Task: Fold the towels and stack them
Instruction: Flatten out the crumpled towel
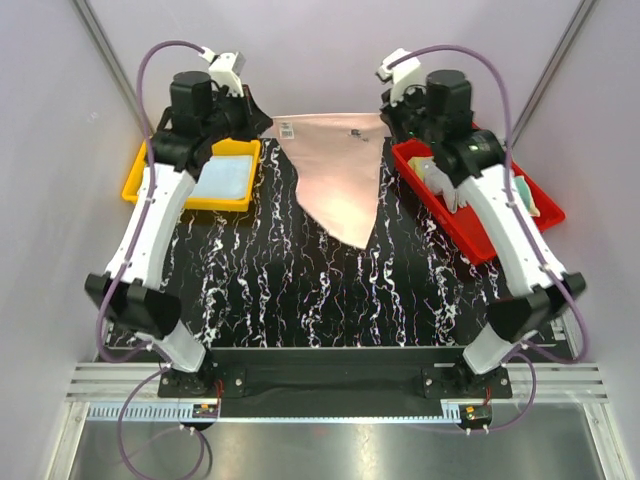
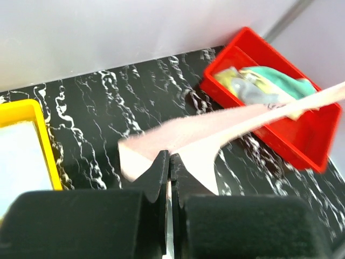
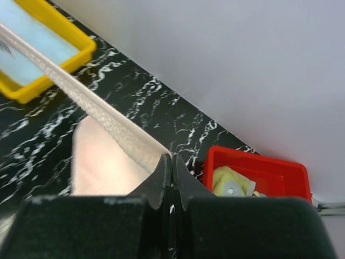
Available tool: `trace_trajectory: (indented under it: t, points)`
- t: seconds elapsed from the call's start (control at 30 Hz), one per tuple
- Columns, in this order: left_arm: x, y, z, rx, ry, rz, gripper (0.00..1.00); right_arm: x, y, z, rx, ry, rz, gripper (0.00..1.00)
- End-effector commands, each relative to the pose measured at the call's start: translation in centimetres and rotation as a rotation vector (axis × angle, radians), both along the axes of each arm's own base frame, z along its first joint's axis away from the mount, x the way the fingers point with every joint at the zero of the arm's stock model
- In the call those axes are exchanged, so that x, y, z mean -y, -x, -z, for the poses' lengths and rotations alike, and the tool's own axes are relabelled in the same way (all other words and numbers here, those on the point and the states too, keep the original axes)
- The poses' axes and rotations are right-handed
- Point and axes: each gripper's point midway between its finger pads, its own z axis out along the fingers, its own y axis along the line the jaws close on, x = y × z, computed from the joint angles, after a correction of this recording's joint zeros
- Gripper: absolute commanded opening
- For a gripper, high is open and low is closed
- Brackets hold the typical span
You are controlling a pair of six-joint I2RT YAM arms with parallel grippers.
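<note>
Left gripper (image 2: 168,157) and right gripper (image 3: 172,161) each clamp tight on 1 corner of the pink towel (image 1: 335,170), stretched between and below them; uneven lowering may crease it or tug a corner free

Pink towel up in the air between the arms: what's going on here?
Both arms hold the pink towel by its upper corners, the left pincer shut on one and the right pincer shut on the other. It is stretched between them and hangs to a point over the black marbled table. A light blue towel lies flat in the yellow tray. More crumpled towels sit in the red tray.
</note>
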Motion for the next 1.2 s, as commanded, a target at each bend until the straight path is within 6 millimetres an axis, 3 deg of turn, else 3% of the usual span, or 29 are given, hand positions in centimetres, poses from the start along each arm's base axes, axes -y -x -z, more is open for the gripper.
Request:
trace_trajectory:
  t: [0.0,0.1,0.13,0.23,0.33,0.43,0.57,0.67,0.8,0.9,0.97,1.0,1.03,1.1,1.13,1.17]
  points:
    - [-1.2,6.2,-8.9,0.271,0.019,0.04,0.0,0.5,7.6,-5.6,0.043,-0.119,-0.109,0.0]
    - [-1.3,10.4,-9.6,0.3,0.019,0.088,0.0,0.2,12.5,-6.5,0.016,-0.188,-0.213,0.0]
    - [-1.6,12.4,-10.5,0.323,0.021,0.094,0.0,0.9,14.8,-8.1,0.052,-0.217,-0.233,0.0]
    - [-1.4,16.8,-11.3,0.354,0.024,0.151,0.0,1.3,19.2,-9.5,0.07,-0.292,-0.296,0.0]
    - [0.1,21.4,-12.3,0.387,0.078,0.293,0.0,1.4,22.5,-10.2,0.05,-0.358,-0.352,0.0]
    - [0.7,24.7,-12.9,0.39,0.109,0.365,0.0,2.0,26.0,-10.6,0.072,-0.412,-0.398,0.0]
    - [1.2,26.7,-13.8,0.387,0.135,0.406,0.0,2.4,28.3,-12.3,0.107,-0.464,-0.435,0.0]
    - [1.4,26.4,-13.7,0.374,0.132,0.407,0.0,3.0,27.5,-13.0,0.15,-0.452,-0.387,0.0]
    - [2.5,24.4,-12.0,0.338,0.135,0.431,0.0,3.9,23.6,-12.4,0.182,-0.4,-0.256,0.0]
    - [2.7,20.5,-9.9,0.273,0.086,0.358,0.0,3.4,19.4,-10.5,0.165,-0.352,-0.185,0.0]
    - [3.0,17.0,-7.3,0.203,0.033,0.319,0.0,2.5,16.3,-7.7,0.114,-0.312,-0.16,0.0]
    - [2.8,15.5,-6.8,0.189,0.008,0.275,0.0,2.1,15.2,-7.5,0.131,-0.311,-0.158,0.0]
    - [3.1,13.4,-4.9,0.14,-0.013,0.26,0.0,1.5,13.4,-5.0,0.087,-0.287,-0.149,0.0]
    - [2.4,10.5,-4.1,0.134,-0.033,0.201,0.0,1.2,10.9,-3.7,0.103,-0.265,-0.127,0.0]
    - [2.6,8.2,-2.3,0.094,-0.04,0.188,0.0,0.8,8.7,-1.1,0.06,-0.237,-0.114,0.0]
    - [1.7,6.5,-1.6,0.077,-0.036,0.155,0.0,0.8,7.3,-0.1,0.059,-0.217,-0.107,0.0]
